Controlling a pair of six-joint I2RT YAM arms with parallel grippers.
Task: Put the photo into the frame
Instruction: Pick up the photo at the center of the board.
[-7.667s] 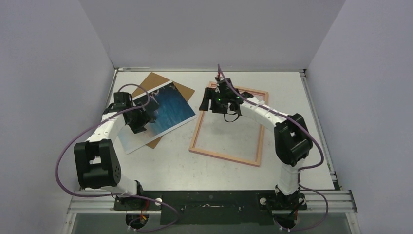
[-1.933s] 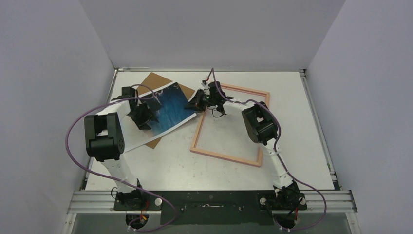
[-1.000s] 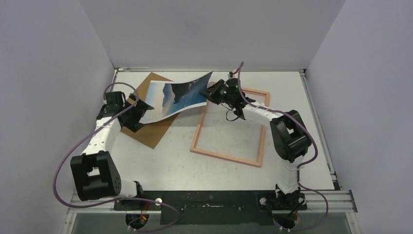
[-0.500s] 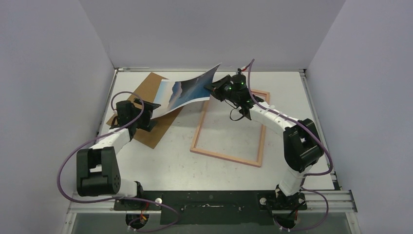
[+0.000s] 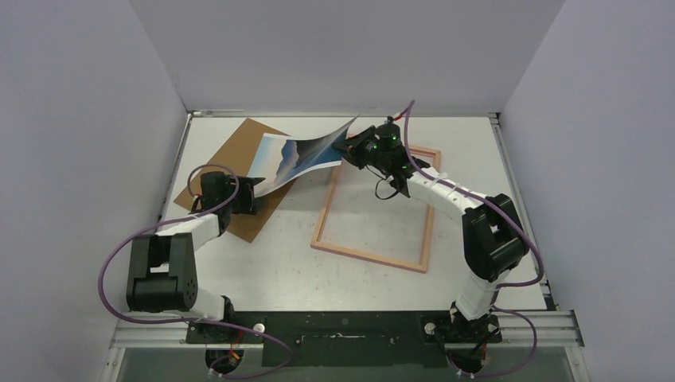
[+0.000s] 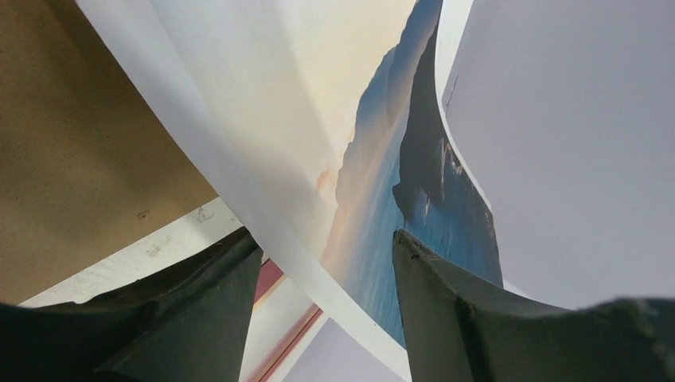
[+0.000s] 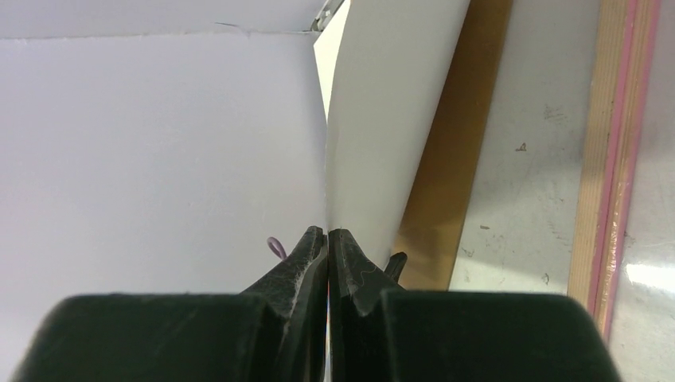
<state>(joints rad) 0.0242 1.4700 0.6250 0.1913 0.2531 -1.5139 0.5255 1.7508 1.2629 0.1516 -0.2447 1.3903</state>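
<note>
The frame (image 5: 368, 256) is left lying unfilled. Beside it, the lower edge of the photo (image 5: 296, 151) is now straddled by the left gripper (image 6: 325, 236), spread but narrowing. Beyond, the print is kept raised off the fibreboard backing (image 5: 231, 153), pinched by the right gripper (image 5: 348, 149); a two-handed carry seems prepared.

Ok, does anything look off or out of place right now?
Yes: the photo is bowed in mid-air, pinched at one edge by the right gripper, its lower edge between the open fingers of the left gripper. The frame lies askew to the table edges, empty.
</note>
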